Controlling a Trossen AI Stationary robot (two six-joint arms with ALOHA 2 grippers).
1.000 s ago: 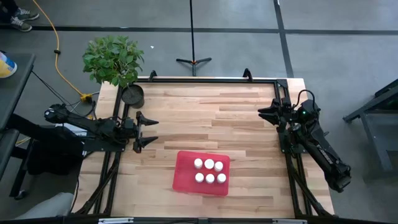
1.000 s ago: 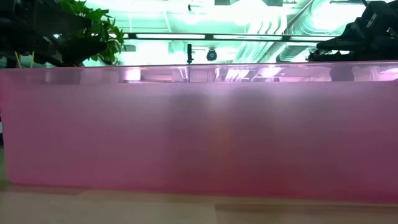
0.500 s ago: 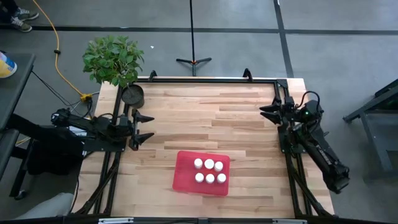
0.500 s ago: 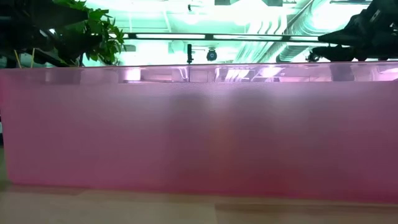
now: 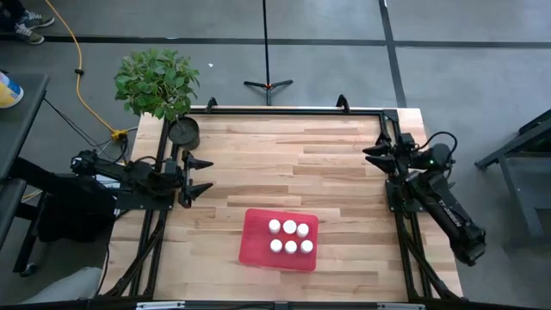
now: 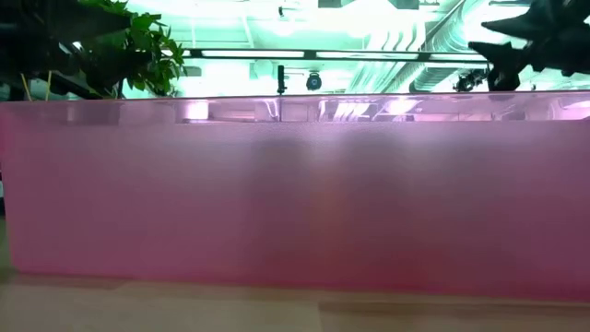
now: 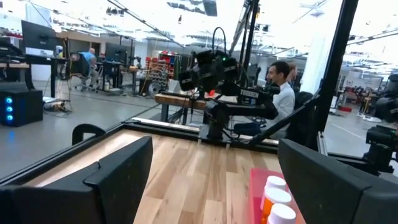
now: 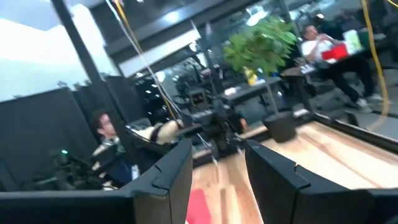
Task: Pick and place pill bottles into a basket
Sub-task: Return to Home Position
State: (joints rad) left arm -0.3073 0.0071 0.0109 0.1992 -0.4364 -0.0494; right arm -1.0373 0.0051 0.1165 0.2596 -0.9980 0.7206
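Note:
The red tray [image 5: 258, 239] lies on the wooden table near its front edge, at mid-width. Several pill bottles with white caps [image 5: 290, 237] stand upright in it in two rows. The left wrist view shows the tray's rim [image 7: 256, 186] and some bottles with orange bodies [image 7: 277, 198]. My left gripper [image 5: 209, 174] is open and empty by the table's left edge, left of the tray. My right gripper [image 5: 368, 157] is partly shut and empty by the right edge, beyond the tray. In the low view the tray's near wall [image 6: 295, 194] fills the picture.
A dark round pot [image 5: 183, 132] stands at the table's far left corner, with a green plant [image 5: 157, 82] growing in it. A black frame [image 5: 293, 110] runs along the table's far and side edges. Bare wood lies between the grippers. People sit in the room beyond.
My left gripper has drawn back toward the table's left edge, still open, and then kept still. My right arm has drawn back a little toward the right edge and shows higher in the low view. The tray and bottles have stayed in place.

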